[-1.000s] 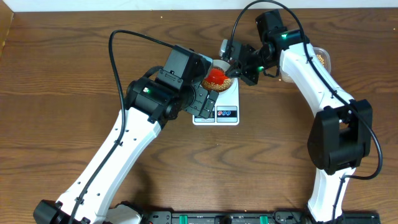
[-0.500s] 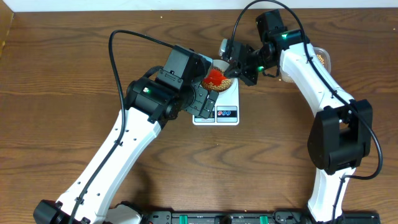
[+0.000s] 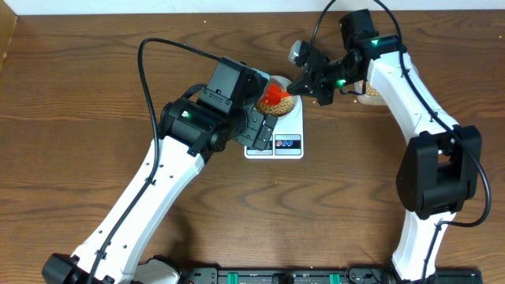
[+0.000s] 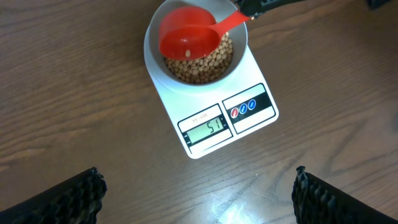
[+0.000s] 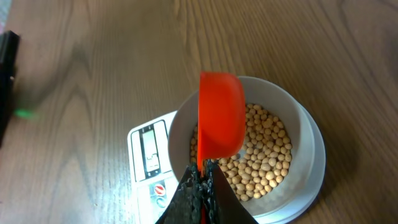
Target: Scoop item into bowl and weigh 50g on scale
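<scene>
Beans (image 4: pixel 202 62) in your bowl (image 4: pixel 152 56) read 51 on the scale (image 4: pixel 255 78), practically done; right gripper (image 5: pixel 200 183) clamps the scoop (image 4: pixel 186 37), left gripper (image 4: pixel 199 199) fingers apart.

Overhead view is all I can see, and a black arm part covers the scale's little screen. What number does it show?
Observer: In the left wrist view, the display on the scale reads 51.
Visitor: Is the red scoop emptied out?
Observer: Nearly. One bean lies inside the scoop. The other beans sit in the bowl.
Visitor: Is the left claw holding anything?
Observer: No. The left gripper is open, with its fingers wide apart, and holds nothing.
</scene>
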Available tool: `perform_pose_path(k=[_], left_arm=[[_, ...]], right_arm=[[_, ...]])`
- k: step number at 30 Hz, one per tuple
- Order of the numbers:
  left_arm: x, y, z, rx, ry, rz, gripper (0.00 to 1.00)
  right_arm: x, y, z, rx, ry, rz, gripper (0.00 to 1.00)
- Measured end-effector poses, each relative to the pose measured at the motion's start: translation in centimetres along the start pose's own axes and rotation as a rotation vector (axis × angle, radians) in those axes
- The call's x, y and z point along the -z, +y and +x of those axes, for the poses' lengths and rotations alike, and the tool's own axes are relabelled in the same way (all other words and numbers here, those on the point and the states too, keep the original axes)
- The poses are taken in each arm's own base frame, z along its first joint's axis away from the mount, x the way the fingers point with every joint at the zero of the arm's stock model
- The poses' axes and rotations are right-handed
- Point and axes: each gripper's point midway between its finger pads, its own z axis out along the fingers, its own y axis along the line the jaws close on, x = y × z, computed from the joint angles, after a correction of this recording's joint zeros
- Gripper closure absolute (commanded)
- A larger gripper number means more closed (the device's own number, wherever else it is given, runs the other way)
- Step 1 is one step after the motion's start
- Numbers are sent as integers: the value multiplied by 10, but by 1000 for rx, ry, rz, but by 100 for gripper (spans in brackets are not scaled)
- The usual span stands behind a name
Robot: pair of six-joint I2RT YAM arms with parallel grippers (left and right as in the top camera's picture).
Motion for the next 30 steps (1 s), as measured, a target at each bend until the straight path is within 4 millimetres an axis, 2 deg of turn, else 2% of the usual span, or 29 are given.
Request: perform_pose_path(k=[11, 18, 25, 30], left_arm=[[0, 0, 0, 0, 0, 0, 3], [0, 0, 0, 0, 0, 0, 2], [0, 0, 0, 0, 0, 0, 2], [0, 0, 0, 0, 0, 0, 2]], right_arm=[[19, -8, -1, -53, -71, -10, 99], [20, -8, -1, -59, -78, -10, 99], [16, -18, 11, -45, 6, 58, 99], [-2, -17, 10, 10, 76, 94, 99]])
